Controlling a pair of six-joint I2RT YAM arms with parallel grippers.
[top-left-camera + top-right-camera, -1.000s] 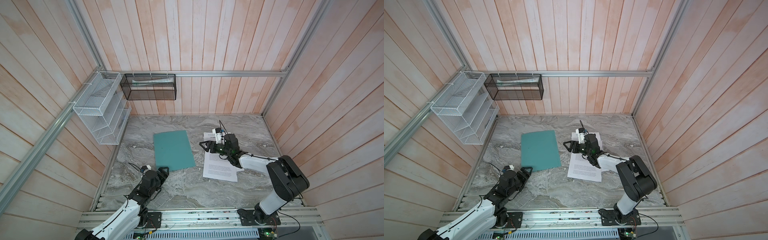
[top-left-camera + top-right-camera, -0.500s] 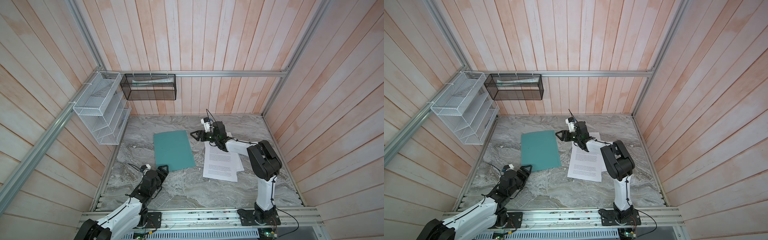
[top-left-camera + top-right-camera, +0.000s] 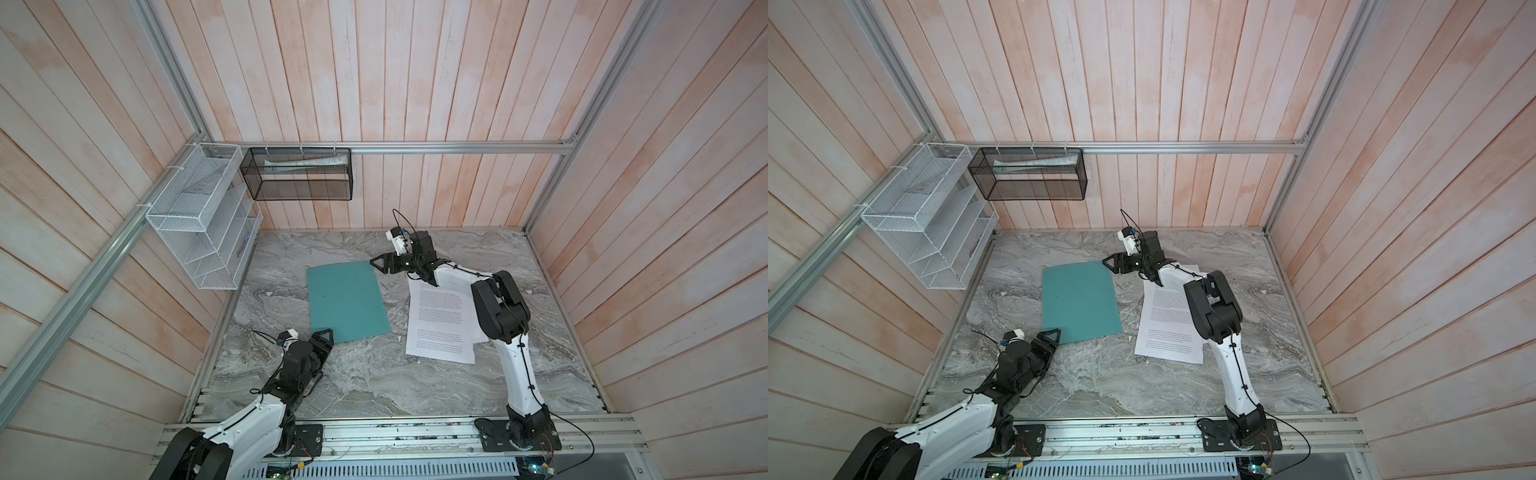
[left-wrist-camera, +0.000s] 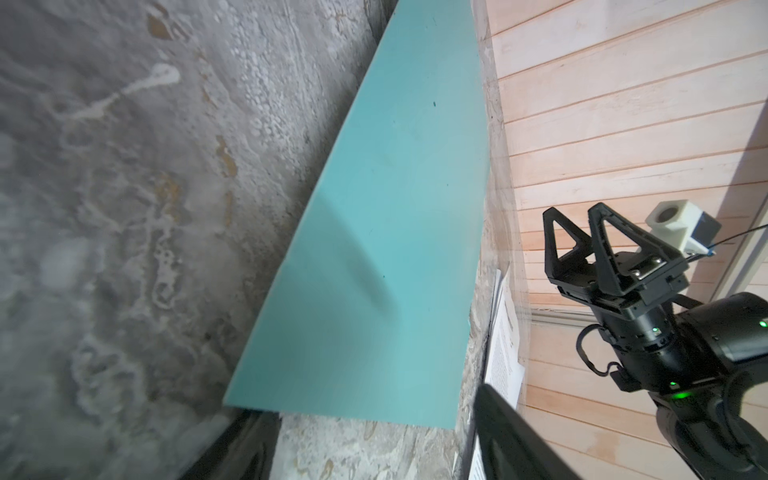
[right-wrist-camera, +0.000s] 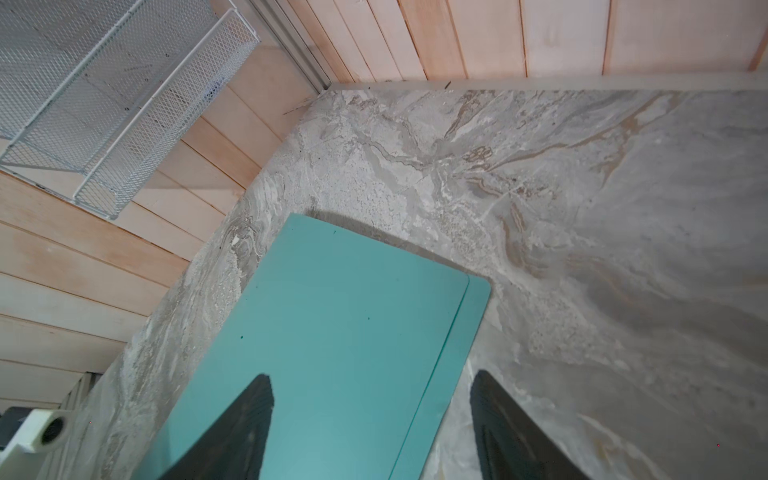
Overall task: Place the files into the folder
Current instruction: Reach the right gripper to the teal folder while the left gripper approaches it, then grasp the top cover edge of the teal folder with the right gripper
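**Both claws gaping at the shut folder**

The folder (image 3: pixel 347 301) is lying flat and closed on the bench (image 3: pixel 374 386), left of centre. The files (image 3: pixel 438 328) are lying beside it toward the right edge (slightly fanned, not touching it). The right claw (image 3: pixel 380 264) is hovering wide open at the folder's back right corner. The left claw (image 3: pixel 323 335), also wide open, is pointing at its front left corner.

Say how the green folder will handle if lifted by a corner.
Probably floppy: the folder is thin and lies flat. Its cover likely lifts alone, since two offset leaves show. It may slide on the table.
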